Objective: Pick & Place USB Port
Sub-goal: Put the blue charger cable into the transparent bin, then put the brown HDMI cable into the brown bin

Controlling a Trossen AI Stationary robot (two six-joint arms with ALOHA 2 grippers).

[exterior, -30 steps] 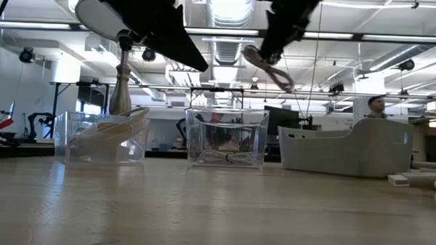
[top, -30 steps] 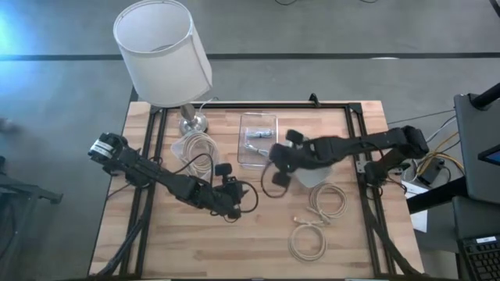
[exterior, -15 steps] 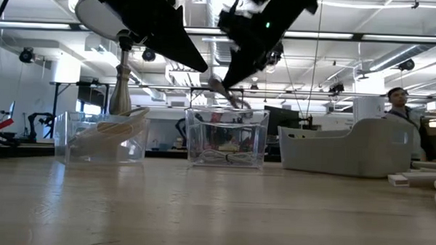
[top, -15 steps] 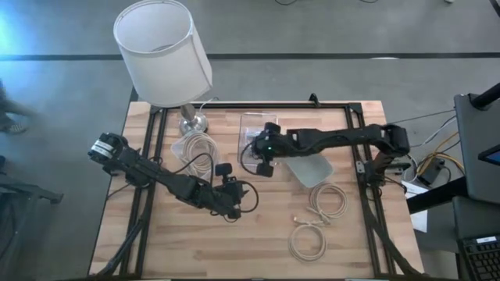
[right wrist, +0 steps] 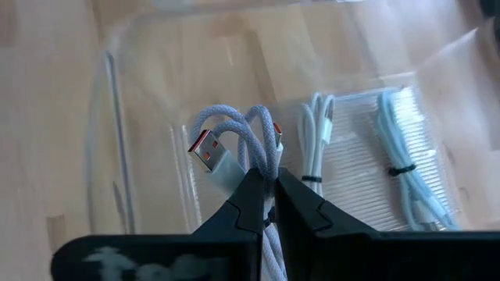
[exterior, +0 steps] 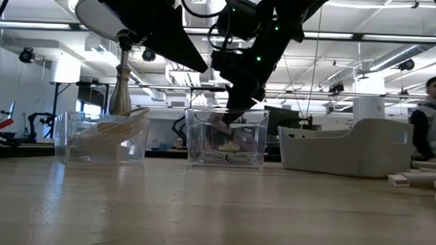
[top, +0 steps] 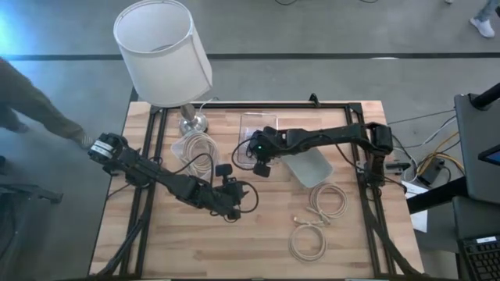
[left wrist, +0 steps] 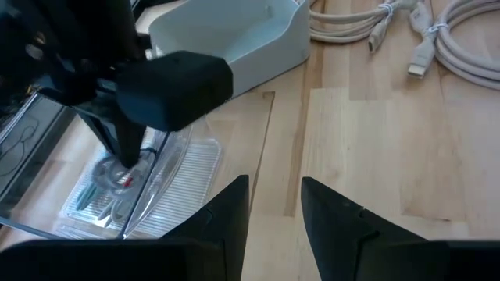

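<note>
Since one second ago the right claw [top: 251, 148] has carried the USB cable [right wrist: 238, 156] away from the grey bin [top: 308, 168] and down into the clear tray [top: 258, 134].

Now the right claw is closed on the coiled white USB cable; the fingers pinch the loops, and the plug with the orange inside sticks out beside them. The claw sits low inside the clear tray, near the far edge of the worktop [top: 258, 242], just above the other cables [right wrist: 394, 148] that lie on the tray floor. The left claw [top: 227, 190] rests near the middle of the worktop, with its fingers a little apart and nothing between them. A lamp [top: 163, 51] stands at the far left corner, beside a second clear tray [top: 195, 146] with a cable coil. More white cable coils [top: 319, 221] lie toward the near right part. A person [exterior: 434, 126] is in the room behind.
</note>
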